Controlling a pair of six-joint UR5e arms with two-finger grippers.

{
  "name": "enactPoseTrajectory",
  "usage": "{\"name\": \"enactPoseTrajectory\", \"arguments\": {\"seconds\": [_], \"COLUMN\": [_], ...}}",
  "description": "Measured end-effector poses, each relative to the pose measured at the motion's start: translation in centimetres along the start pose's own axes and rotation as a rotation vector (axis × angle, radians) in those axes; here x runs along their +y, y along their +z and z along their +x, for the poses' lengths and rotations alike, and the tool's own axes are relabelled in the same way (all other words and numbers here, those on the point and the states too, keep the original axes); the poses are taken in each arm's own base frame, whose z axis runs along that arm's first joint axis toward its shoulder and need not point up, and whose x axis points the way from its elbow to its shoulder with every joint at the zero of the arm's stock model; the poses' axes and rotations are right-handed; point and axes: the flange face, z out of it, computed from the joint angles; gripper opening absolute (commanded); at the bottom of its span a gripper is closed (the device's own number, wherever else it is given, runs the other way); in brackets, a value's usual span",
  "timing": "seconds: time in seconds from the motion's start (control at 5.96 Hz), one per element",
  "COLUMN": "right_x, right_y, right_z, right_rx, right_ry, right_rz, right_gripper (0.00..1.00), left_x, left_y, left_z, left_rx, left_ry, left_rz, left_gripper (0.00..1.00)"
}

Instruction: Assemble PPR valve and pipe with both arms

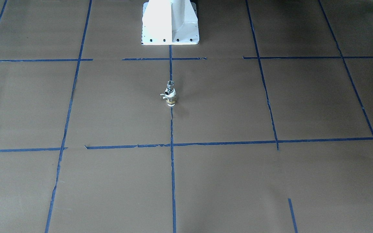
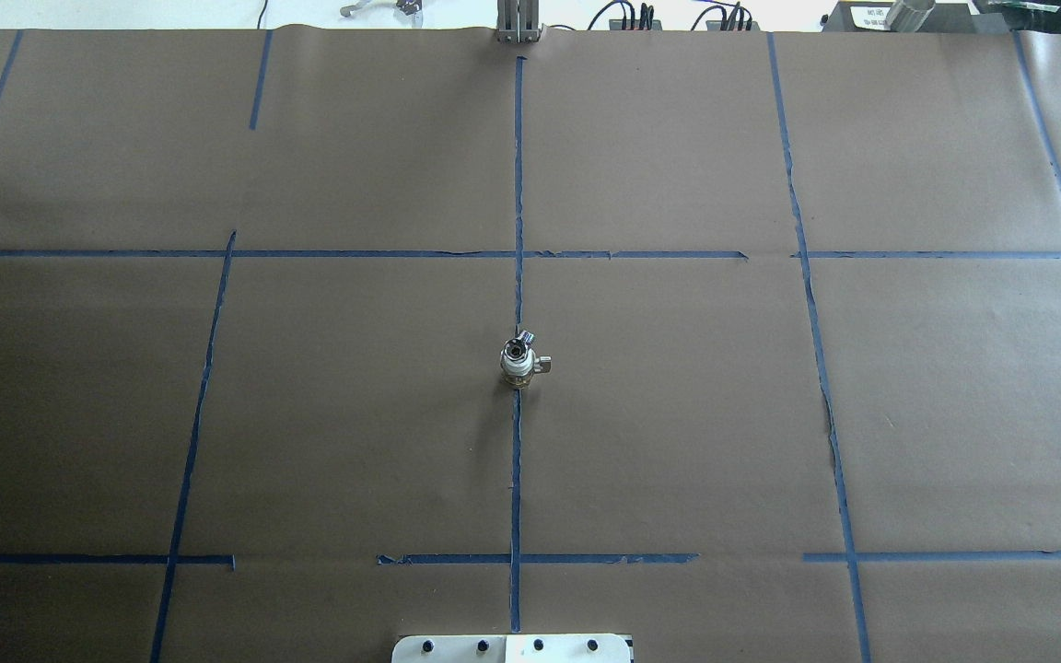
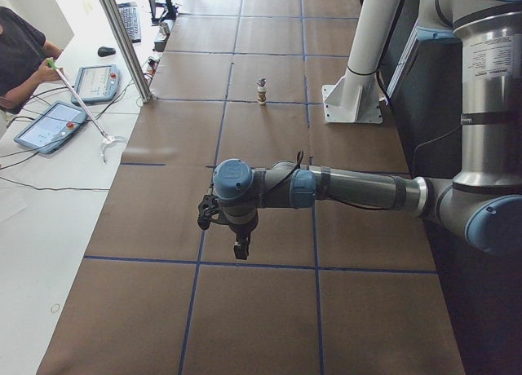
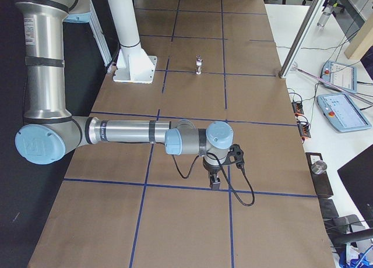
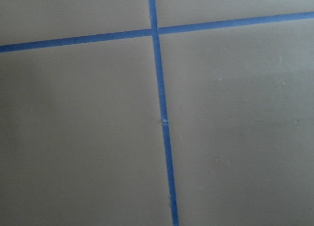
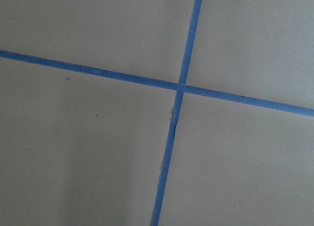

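The valve [image 2: 518, 361] stands upright on the centre tape line [image 2: 516, 460], midway between the worktop's [image 2: 309, 414] ends. The left gripper [image 3: 241, 249] and right gripper [image 4: 215, 183] hang near opposite ends; clenched or released, I cannot tell

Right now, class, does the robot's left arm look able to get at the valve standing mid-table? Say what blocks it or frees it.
Probably yes. The valve stands upright, alone on the centre tape line, bare paper around it. The left arm reaches away from it and would have to swing back.
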Motion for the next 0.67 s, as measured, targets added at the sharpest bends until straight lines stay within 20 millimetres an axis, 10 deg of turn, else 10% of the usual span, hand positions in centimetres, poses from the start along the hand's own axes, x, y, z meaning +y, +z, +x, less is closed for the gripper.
{"name": "enactPoseTrajectory", "arguments": {"seconds": [0.67], "right_x": [-0.6], "right_y": [0.4], "right_z": [-2.0], "right_rx": [-0.047], "right_ry": [-0.034], "right_rz": [0.011], "right_gripper": [1.00], "left_x": [0.9], "left_y": [1.7], "left_z": [-1.0], "left_rx": [0.068], "left_ry": [-0.018], "left_rz": [-0.012], "left_gripper": [1.00]}}
